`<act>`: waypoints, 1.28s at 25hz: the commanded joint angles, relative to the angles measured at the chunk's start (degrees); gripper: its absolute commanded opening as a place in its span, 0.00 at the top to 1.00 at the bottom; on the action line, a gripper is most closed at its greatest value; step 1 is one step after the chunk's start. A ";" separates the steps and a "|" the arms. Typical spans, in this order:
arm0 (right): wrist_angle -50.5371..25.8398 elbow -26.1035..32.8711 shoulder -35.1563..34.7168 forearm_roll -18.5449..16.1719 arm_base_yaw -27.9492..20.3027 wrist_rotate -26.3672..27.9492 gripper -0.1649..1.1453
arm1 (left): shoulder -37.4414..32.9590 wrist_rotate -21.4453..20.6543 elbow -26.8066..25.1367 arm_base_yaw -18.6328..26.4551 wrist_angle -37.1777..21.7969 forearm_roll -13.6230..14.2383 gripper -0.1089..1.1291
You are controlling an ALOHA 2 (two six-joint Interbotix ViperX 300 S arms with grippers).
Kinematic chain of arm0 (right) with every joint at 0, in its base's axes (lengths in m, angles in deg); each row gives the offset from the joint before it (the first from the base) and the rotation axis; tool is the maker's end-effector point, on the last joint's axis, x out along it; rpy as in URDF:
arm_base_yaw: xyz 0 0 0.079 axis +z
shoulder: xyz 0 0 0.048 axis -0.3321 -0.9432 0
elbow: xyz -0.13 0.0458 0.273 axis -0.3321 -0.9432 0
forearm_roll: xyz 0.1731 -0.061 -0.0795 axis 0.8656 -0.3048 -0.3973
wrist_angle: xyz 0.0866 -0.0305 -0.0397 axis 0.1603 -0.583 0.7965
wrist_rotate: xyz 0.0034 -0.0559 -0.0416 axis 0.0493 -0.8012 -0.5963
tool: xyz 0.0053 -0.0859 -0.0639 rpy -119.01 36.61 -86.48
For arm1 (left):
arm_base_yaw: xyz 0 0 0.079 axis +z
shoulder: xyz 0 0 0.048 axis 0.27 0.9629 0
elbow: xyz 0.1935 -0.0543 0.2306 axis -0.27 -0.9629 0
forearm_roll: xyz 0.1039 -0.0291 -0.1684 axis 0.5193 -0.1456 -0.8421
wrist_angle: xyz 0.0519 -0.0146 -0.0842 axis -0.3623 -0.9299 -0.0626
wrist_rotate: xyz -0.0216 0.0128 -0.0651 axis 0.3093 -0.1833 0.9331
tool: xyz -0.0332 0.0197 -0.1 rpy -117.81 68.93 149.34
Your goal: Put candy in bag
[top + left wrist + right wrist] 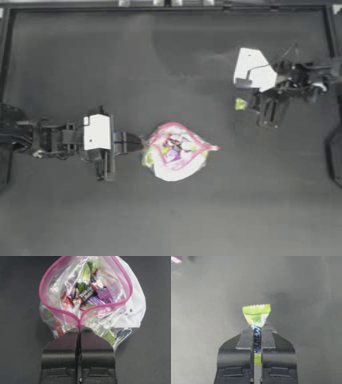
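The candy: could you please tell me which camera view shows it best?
The right wrist view: the candy sits large and centred, pinched by the right gripper. The top view shows only a small yellow-green speck by that gripper. The left wrist view misses it.

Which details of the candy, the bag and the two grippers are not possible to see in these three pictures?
- Candy: in the right wrist view, the right gripper covers its middle and lower end.
- Candy print: too small in the top view.
- Bag: the left gripper hides the pinched seal; the wrist view's edge cuts off the mouth's far part.
- Sweets inside: blurred in the top view.
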 commanded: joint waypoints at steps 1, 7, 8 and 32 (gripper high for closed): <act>-0.79 3.16 4.13 0.79 2.37 0.35 0.72 | -1.32 -0.09 0.88 -0.09 0.44 0.00 0.87; -0.70 6.68 6.24 3.52 5.80 0.44 0.72 | -1.32 -0.09 0.88 -0.09 0.44 0.00 0.87; -0.62 7.29 6.15 3.87 6.59 0.44 0.72 | -1.32 -0.09 0.88 -0.09 0.44 0.00 0.87; 6.68 20.92 -11.69 4.48 17.14 -0.18 0.73 | -1.32 -0.09 0.79 -0.88 0.44 0.00 0.87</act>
